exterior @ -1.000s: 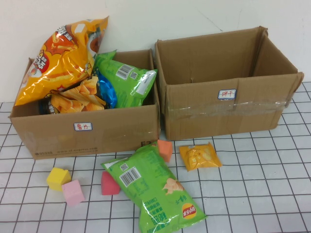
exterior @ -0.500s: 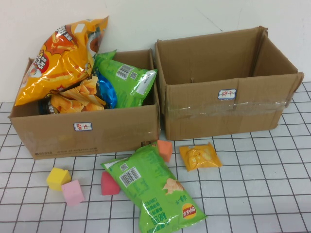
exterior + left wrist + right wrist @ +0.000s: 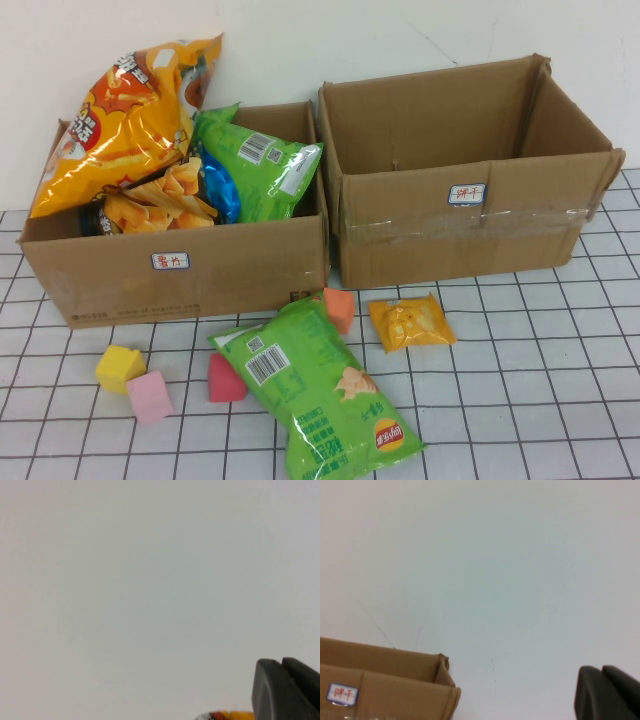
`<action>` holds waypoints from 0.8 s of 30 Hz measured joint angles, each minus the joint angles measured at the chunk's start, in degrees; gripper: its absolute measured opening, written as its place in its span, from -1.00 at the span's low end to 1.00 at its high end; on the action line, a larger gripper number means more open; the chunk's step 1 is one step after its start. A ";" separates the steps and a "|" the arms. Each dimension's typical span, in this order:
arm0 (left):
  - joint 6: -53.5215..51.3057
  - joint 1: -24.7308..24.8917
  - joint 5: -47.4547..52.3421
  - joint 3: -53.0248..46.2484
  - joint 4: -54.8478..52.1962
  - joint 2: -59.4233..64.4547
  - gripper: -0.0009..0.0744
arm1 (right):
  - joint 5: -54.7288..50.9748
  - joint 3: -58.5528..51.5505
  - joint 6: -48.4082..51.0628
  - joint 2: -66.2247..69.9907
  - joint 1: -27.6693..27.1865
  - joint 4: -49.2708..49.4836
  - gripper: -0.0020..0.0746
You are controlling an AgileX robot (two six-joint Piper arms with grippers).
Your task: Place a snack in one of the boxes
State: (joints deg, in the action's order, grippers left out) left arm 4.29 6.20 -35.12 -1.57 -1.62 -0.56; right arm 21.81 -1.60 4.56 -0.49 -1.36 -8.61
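Note:
A large green chip bag lies on the gridded table in front of the boxes. A small yellow snack pack lies to its right, by the right box, which is open and empty. The left box holds an orange chip bag, a green bag and other snacks. Neither arm shows in the high view. My left gripper is shut and empty, facing the white wall above a bit of the orange bag. My right gripper is shut and empty, in front of the right box, facing the white wall.
Four foam blocks lie on the table: yellow, pink, red and orange, the last two touching the green bag. A white wall stands behind the boxes. Open table lies at the front right.

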 joint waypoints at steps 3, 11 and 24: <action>-0.26 0.00 2.84 0.00 2.00 0.00 -0.98 | 0.85 0.00 0.00 0.00 0.00 1.00 -0.95; 0.33 0.00 18.78 3.60 4.20 0.00 -0.98 | 11.23 0.00 0.00 -0.10 0.00 3.46 -0.95; -1.94 0.00 71.89 31.05 13.27 19.67 -0.98 | -36.17 14.72 0.00 6.55 0.00 -1.64 -0.95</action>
State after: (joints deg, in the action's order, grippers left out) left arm 2.35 6.20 36.77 29.48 11.65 19.11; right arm -14.36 13.12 4.56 6.07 -1.36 -10.25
